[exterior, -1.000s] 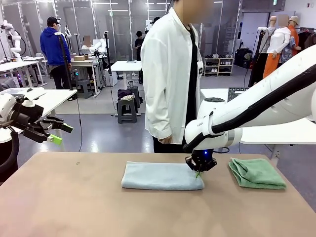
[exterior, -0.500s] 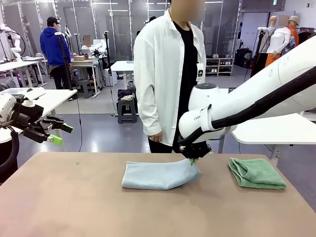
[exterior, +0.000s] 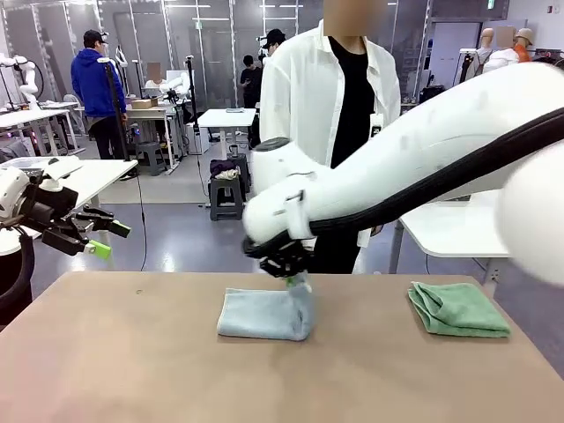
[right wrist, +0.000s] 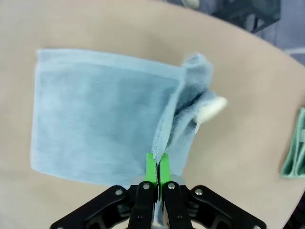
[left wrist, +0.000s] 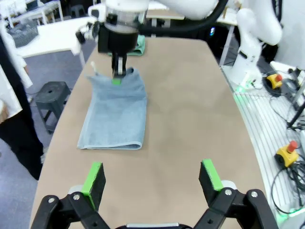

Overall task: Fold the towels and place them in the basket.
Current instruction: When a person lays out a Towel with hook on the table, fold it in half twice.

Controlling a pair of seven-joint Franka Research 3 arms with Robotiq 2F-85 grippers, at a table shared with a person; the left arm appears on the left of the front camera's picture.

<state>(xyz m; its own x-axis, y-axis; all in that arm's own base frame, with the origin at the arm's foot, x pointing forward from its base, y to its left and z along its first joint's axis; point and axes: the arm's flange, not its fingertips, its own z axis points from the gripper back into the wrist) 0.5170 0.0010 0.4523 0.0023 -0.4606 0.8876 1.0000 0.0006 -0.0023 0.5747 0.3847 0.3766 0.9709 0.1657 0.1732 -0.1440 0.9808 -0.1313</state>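
On the middle of the brown table lies the pale blue-grey towel, and the right gripper pinches its raised right-hand edge. The green pads are pressed together on a thin lip of terry cloth, with the lifted end hanging in a loose curl above the flat part. The right arm reaches across the middle from the right side and is blurred.

The mint green towel rests already folded near the right end of the table, well apart from the blue-grey one. A person in a white coat stands at the far side, just behind the arm.

The left gripper hangs off the table's left end with its jaws wide and nothing between them. Its wrist view looks along the table at the blue-grey towel and the right gripper.

Several things could go wrong from here. The grip looks shallow, so the cloth could slip out partway through the fold and drop in a heap. If only the top layer is caught, the lower layers may stay behind and the fold would open out crooked. Nothing pins the left end, so the whole towel might drag left instead of folding over itself. A release short of the far edge would leave uneven, bulky edges.
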